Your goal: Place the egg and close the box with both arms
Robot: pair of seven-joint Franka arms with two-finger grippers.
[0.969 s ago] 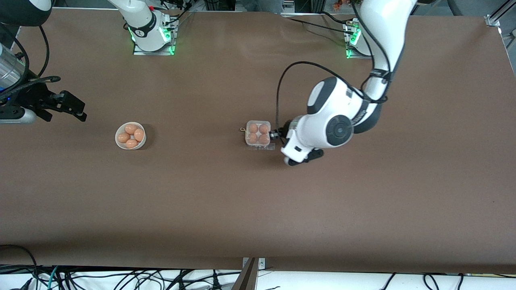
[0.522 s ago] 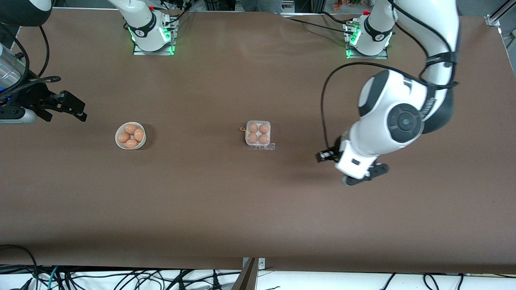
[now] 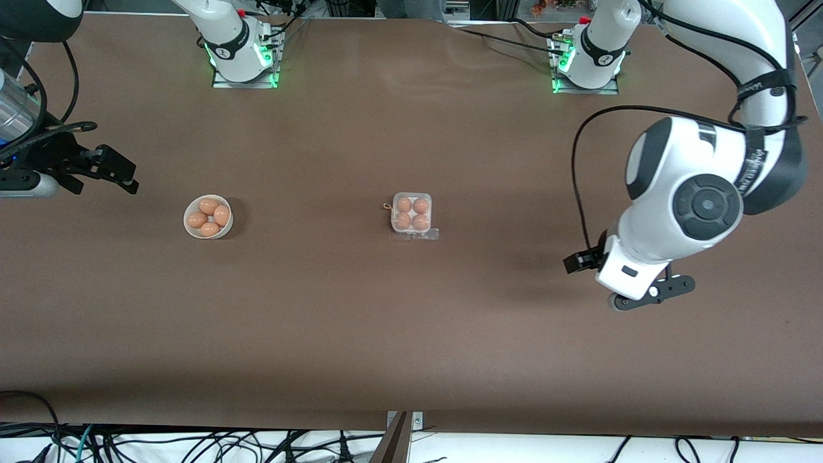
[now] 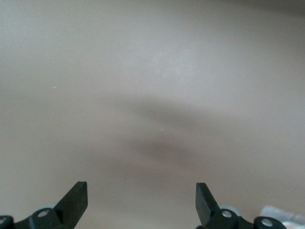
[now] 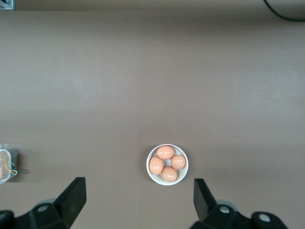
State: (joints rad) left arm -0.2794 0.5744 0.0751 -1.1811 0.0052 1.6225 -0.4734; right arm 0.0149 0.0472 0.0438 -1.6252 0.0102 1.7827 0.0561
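Observation:
The clear plastic box (image 3: 411, 215) sits at the table's middle with an orange-brown egg (image 3: 404, 204) in each of its cells. A clear flap (image 3: 429, 235) lies flat at its side nearer the camera. My left gripper (image 3: 577, 262) is open and empty, over bare table well toward the left arm's end from the box; the left wrist view shows its open fingertips (image 4: 76, 195) over bare table. My right gripper (image 3: 125, 175) is open and empty, waiting over the right arm's end. The right wrist view shows the box's edge (image 5: 6, 164).
A round white bowl (image 3: 227, 227) with several more eggs (image 3: 208, 206) stands between the box and the right arm's end; it also shows in the right wrist view (image 5: 151, 174). Cables hang along the table's near edge.
My left gripper has drawn away from the box, where it was a second ago, and swung toward the left arm's end of the table. The right arm has not moved.

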